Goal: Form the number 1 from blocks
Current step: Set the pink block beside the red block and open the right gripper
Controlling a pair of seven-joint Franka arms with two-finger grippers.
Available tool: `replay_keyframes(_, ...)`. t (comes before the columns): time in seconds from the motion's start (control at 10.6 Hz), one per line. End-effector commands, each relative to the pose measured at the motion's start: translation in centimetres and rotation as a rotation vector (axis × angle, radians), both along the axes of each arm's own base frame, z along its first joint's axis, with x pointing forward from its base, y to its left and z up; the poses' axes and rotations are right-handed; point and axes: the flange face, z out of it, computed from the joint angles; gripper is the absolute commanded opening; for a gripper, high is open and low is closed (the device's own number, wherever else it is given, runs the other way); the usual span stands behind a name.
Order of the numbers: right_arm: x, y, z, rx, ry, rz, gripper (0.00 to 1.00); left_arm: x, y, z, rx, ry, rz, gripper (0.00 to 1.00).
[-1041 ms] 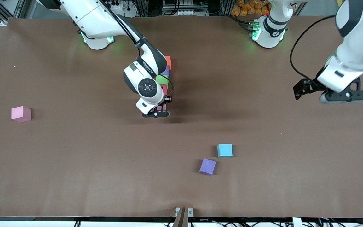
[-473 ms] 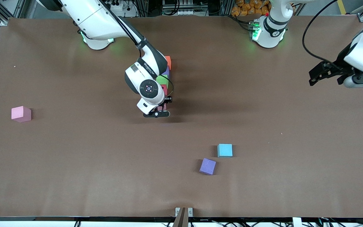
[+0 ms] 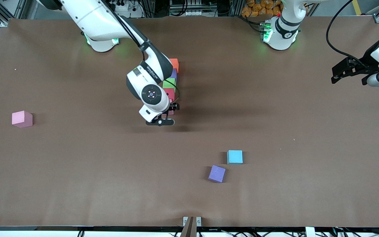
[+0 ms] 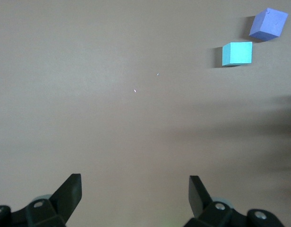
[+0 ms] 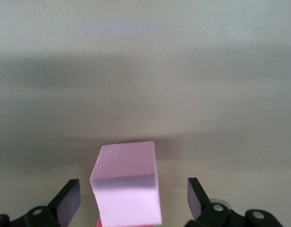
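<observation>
Matte brown table (image 3: 77, 164); right end effector (image 5: 129, 196) wide, seemingly astride grainy pink cube (image 5: 129, 189).

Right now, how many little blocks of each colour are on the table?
Orange block: 1
Purple blocks, in the line and loose: 2
Green block: 1
Red block: 1
Pink blocks, at the line's end and loose: 2
Light blue block: 1
Total: 8

Orange (image 3: 175, 62), purple (image 3: 173, 73), green (image 3: 169, 83), red (image 3: 168, 93), pink (image 5: 128, 187) blocks form one straight line.
</observation>
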Motion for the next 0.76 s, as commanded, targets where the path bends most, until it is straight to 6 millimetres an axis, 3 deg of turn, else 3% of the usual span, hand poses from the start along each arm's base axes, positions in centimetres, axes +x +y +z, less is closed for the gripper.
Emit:
replay_keyframes(0.0,3.4,-3.2,7.5,-0.007,0.017,-0.064,1.00,1.0,-0.7,-0.7,-0.028,0.026,-0.026,1.00)
replay_keyframes(0.09,4.3,-4.7,10.4,-0.014,0.024,-0.083,1.00,1.0,-1.2,-0.8,-0.029,0.027,-0.030,1.00)
replay_keyframes(0.47,7.6,-13.9,20.8,0.007,-0.063,-0.193,1.00,2.4,-1.5,1.3,-0.026,-0.026,-0.037,1.00)
replay_keyframes(0.66,8.2,-18.4,25.1,0.007,-0.090,-0.223,1.00,1.9,-0.5,1.9,-0.034,-0.026,-0.019,1.00)
